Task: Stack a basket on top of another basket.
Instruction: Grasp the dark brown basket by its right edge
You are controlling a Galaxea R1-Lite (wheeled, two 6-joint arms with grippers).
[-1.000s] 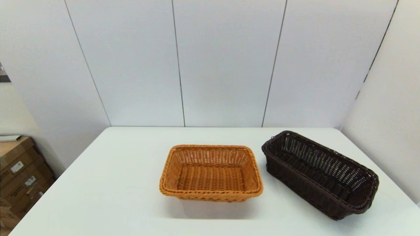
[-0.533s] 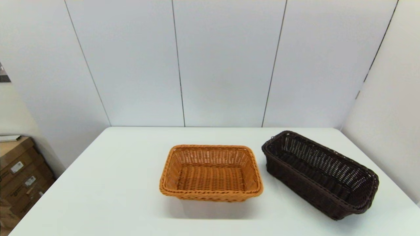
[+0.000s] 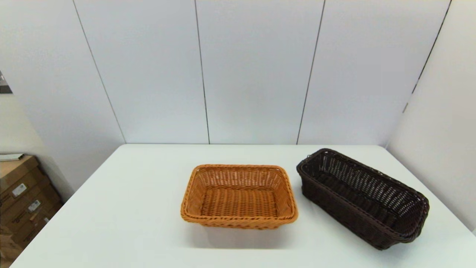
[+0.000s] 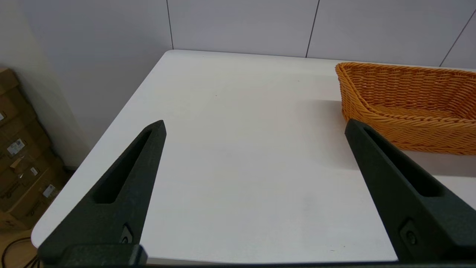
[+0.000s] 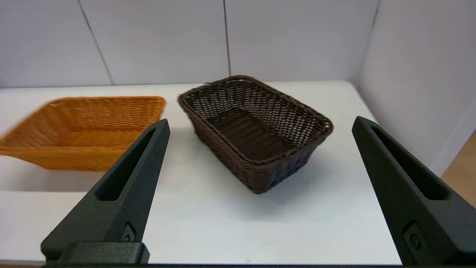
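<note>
**Two baskets side by side, both claws wide and holding nothing**

You have the orange basket (image 3: 239,196) sitting flat near the middle of the white table (image 3: 122,208), square to the robot. To its right, just beside it but not touching, sits the dark brown basket (image 3: 362,198); it is turned at an angle, so one short end points toward the far side near the orange basket and the other runs toward the near right corner of the table. Both stand upright on their bases with nothing inside, and neither rests on the other.

Your left gripper (image 4: 254,126) is back at the near left side of the table, above the bare surface, its two black fingers (image 4: 122,186) spread wide with nothing between them. The orange basket lies off to its right, well apart from it.

Your right gripper (image 5: 260,124) is at the near right side, looking at the dark brown basket from a distance. Its fingers (image 5: 126,182) are also spread wide and hold nothing. Neither arm shows in the head view.

Stacked cardboard boxes (image 3: 22,197) sit on the floor left of the table.
</note>
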